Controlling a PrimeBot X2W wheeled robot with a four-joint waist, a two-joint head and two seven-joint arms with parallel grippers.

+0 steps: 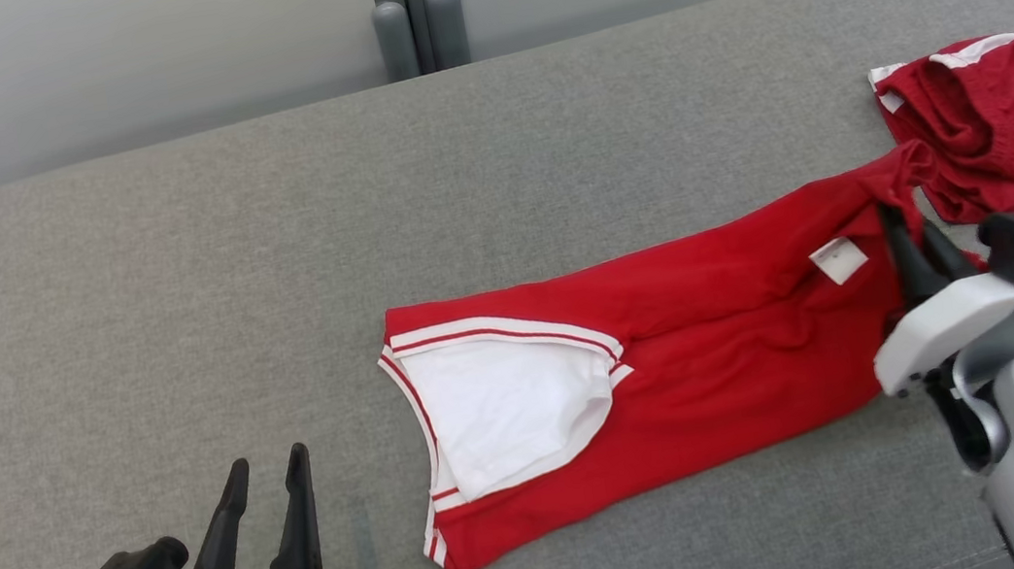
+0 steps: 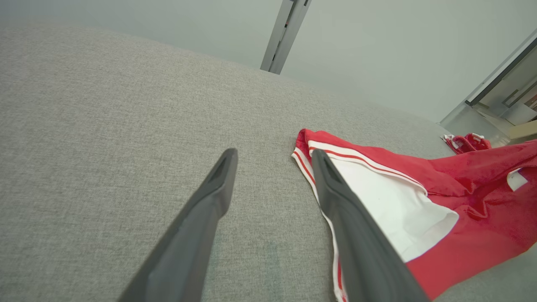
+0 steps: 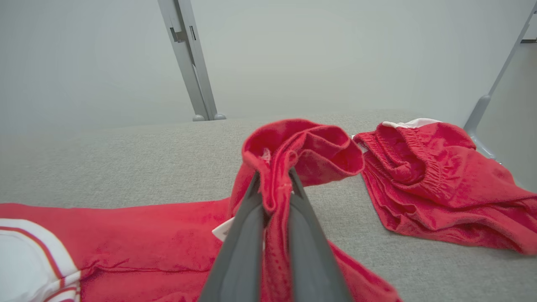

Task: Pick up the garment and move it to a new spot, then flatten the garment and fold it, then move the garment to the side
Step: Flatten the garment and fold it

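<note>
Two red garments lie on a grey cushion (image 1: 268, 257): one shirt (image 1: 675, 370) with white trim, spread near the middle, and one pair of shorts (image 1: 1006, 131) bunched at the right end. The right gripper (image 1: 909, 227) pinches the shirt's lifted right edge between nearly closed fingers. The left gripper (image 1: 268, 461) hovers empty, fingers apart, near the shirt's white-trimmed end.

Even soft light, faint shadows, no glare, wrist cams w/ wide-angle stretch, bg hazy
</note>
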